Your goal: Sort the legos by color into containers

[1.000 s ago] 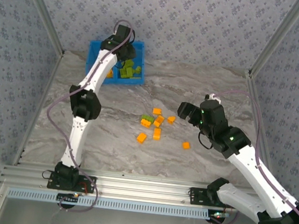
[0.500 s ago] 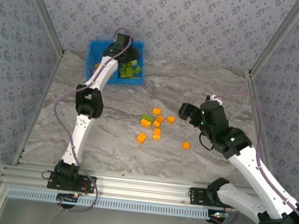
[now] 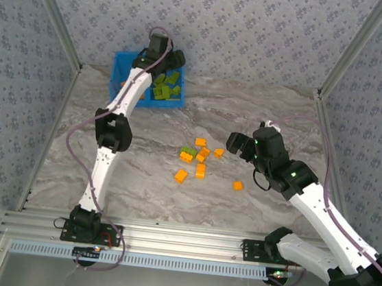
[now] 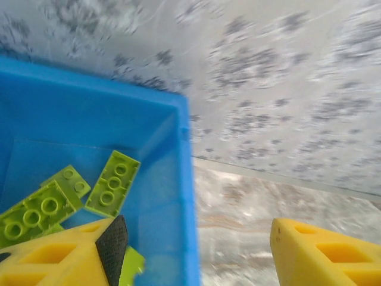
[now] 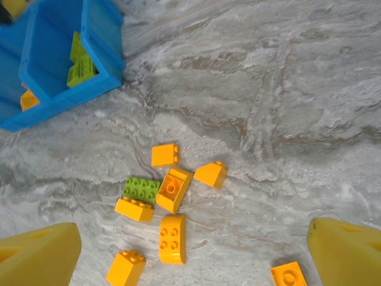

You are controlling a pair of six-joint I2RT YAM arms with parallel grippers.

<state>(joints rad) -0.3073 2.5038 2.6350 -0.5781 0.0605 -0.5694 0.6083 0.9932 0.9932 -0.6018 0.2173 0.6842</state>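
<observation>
Evidently a drop-off is just over: within the last second the left gripper [image 4: 193, 253] has been carried a little towards the far right over the bin's right compartment. Its fingers are now held wide apart with nothing between them, above the green legos [image 4: 113, 182] lying there. From that it is judged that one more green has been delivered and that this arm is free to be sent back for another. The right gripper [image 5: 193, 253] has hardly been shifted. It is hung over the loose cluster near the middle of the bench [image 3: 284, 112], fingers likewise spread and nothing gripped, so a pick is judged to be the next step on that side. One bin is counted, at the far left corner of the bench, split into two compartments. Eight pieces are left loose: seven orange legos [image 5: 172, 239] and one green lego [image 5: 141, 189]. The green one lies against an orange one in the cluster, and a lone orange lego [image 5: 288, 274] is set apart towards the near right. In the right compartment at least four greens can be made out, partly hidden by the fingers. In the left compartment some orange is glimpsed, but its count cannot be told.
</observation>
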